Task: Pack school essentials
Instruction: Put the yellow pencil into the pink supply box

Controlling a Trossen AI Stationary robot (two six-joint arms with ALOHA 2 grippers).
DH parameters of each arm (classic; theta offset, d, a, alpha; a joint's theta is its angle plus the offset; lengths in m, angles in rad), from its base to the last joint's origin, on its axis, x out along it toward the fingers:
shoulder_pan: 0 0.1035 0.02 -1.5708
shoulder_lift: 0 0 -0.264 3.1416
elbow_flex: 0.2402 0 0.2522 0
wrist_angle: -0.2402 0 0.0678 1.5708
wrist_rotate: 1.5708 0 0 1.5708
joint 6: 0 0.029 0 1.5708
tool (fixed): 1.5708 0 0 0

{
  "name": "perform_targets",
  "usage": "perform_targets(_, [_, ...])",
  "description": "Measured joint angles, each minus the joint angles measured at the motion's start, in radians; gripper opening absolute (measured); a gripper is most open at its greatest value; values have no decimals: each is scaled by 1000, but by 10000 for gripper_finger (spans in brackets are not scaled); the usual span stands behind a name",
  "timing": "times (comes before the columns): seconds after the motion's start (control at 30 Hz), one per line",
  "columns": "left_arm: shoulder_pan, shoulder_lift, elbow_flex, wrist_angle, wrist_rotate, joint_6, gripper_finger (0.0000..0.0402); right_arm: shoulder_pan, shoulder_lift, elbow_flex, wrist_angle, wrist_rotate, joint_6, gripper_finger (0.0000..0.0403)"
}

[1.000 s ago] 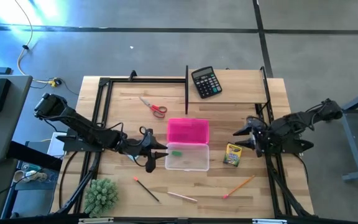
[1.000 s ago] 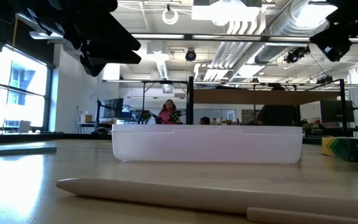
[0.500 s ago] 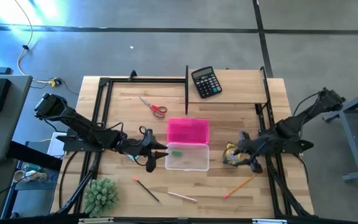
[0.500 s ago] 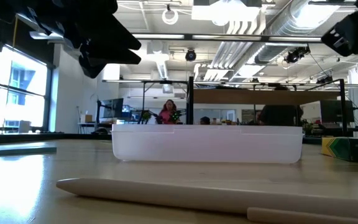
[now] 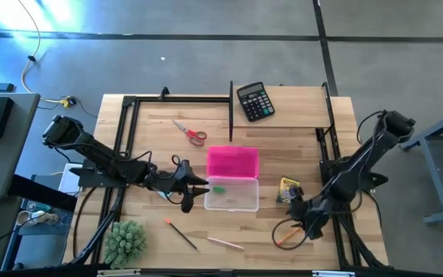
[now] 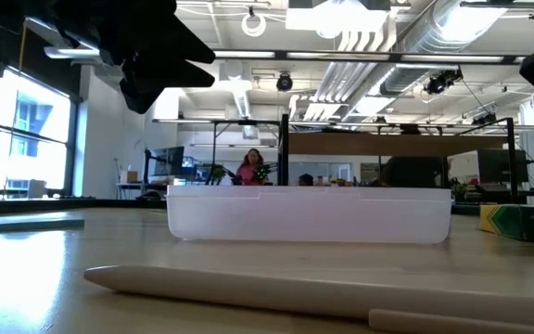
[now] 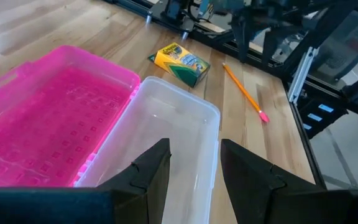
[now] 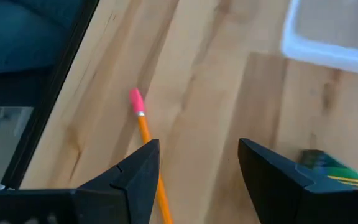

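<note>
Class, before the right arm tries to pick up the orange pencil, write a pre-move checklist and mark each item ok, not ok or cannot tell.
1. Right hand open: ok.
2. Right hand above the orange pencil: ok, the pencil runs under the tip of its left finger in the right wrist view.
3. Pencil lies free on the table: ok.
4. Clear case open, pink lid folded back: ok.
5. Left hand clear of the case opening: not ok, it hovers at the case's edge.
6. Crayon box clear of the pencil: ok.

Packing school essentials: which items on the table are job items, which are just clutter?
Job items:
red-handled scissors
crayon box
green eraser, in the clear case
orange pencil
two other pencils

Clutter:
black calculator
green spiky ball
</note>
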Motion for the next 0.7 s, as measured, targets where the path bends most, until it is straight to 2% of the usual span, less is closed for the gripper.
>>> perform_targets(0.3, [0, 0, 0, -3, 0, 0, 131, 85, 154, 0, 174, 10, 25, 208])
perform_targets(0.7, [0, 0, 0, -6, 0, 1, 131, 94, 320, 0, 303, -11, 47, 208])
